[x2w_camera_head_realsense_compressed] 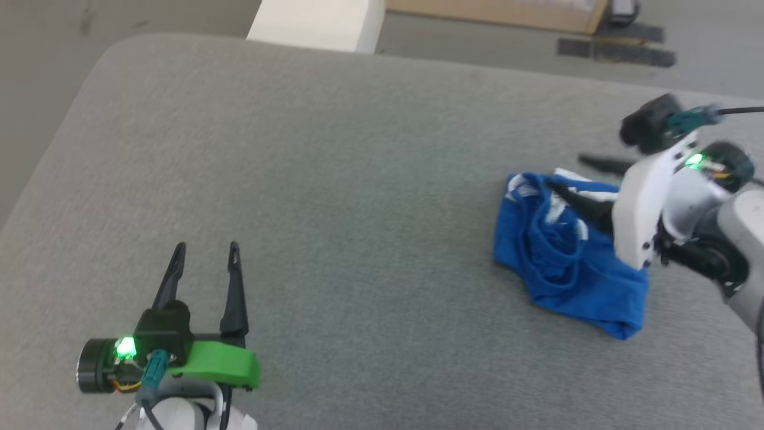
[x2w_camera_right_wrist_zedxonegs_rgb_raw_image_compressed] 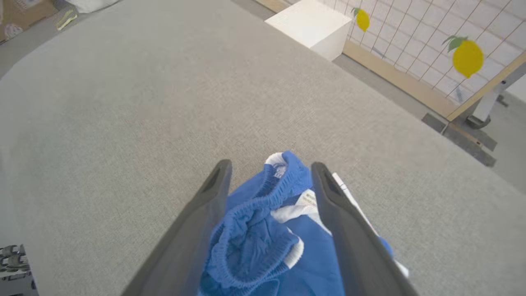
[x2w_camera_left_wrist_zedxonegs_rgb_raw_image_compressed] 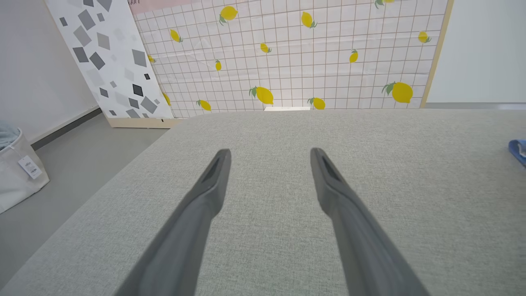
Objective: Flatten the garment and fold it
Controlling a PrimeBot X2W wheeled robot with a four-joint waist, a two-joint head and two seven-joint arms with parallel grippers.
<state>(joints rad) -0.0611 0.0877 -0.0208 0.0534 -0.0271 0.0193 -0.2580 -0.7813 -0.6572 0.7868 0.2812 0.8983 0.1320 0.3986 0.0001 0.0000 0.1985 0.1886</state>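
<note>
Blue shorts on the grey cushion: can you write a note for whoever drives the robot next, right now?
Left tool: open, empty, over the grey woven fabric surface.
Right tool: open, fingers in the air above the bright blue soft fabric shorts with white trim, not gripping.
Shorts: crumpled heap on the robot's right side of the surface, waistband bunched.
Done: nothing flattened or folded.
Left: spread the shorts flat, then fold them.
</note>
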